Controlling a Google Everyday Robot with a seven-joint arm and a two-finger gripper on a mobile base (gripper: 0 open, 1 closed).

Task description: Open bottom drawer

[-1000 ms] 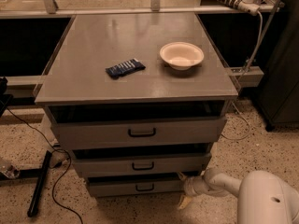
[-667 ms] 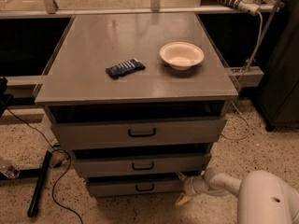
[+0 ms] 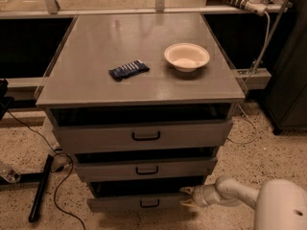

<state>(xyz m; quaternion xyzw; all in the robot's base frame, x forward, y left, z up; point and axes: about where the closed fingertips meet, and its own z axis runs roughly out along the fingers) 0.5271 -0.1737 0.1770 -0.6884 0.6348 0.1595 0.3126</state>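
The bottom drawer [image 3: 129, 203] is the narrowest grey front of the three, with a small black bar handle [image 3: 149, 203]. It stands pulled out a little, with a dark gap above its front. My gripper [image 3: 185, 197] is at the right end of that front, low near the floor. Its fingers [image 3: 184, 191] are spread, one above and one below the front's edge. The white arm [image 3: 230, 193] reaches in from the lower right.
The middle drawer [image 3: 144, 168] and top drawer [image 3: 144, 136] also stand slightly out. On the cabinet top [image 3: 96, 42] lie a dark blue packet [image 3: 128, 70] and a white bowl [image 3: 186, 56]. A black bar [image 3: 40, 189] and cables lie on the floor at the left.
The bottom drawer's front has come further out towards the camera, and the dark gap above it is wider. The gripper has stayed at the front's right end.
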